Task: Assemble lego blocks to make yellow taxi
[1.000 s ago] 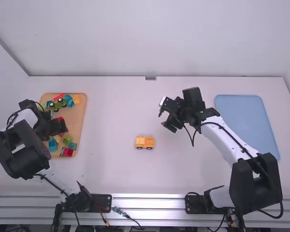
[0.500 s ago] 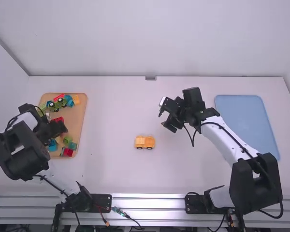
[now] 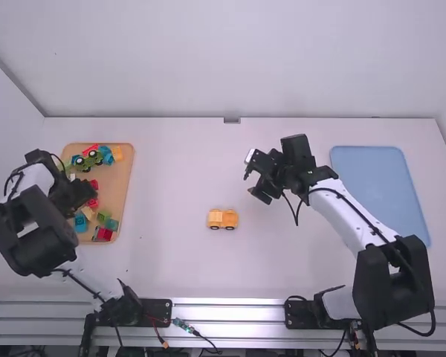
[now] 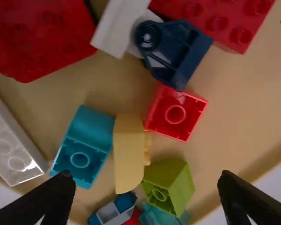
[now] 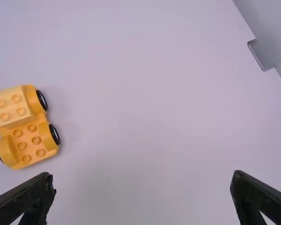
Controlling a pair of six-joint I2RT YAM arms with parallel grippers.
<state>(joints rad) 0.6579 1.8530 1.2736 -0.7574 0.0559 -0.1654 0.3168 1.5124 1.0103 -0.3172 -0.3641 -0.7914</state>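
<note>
- The tan tray [image 3: 122,178] lies on the white table [image 3: 171,163], at the side of the left arm.
- The left gripper [image 3: 82,192] is above the inside of this tray; its two fingers stand wide apart.
- The right gripper [image 3: 255,181] is well to the right of the tray, over the table, and its fingers are also spread.
- The yellow car [image 3: 223,219] stands on the table, to the right of the tray and well apart from it; one lighter yellow block [image 5: 11,108] sits on one end.
- Inside the tray there are a pale yellow curved block [image 4: 128,152], a teal block [image 4: 82,147], a small red block [image 4: 176,115] and a lime green block [image 4: 171,183].
- The green toy with wheels [image 3: 87,161] is in the far part of the tray.
- The blue mat [image 3: 375,186] is on the table, much farther to the right of the tray.
</note>
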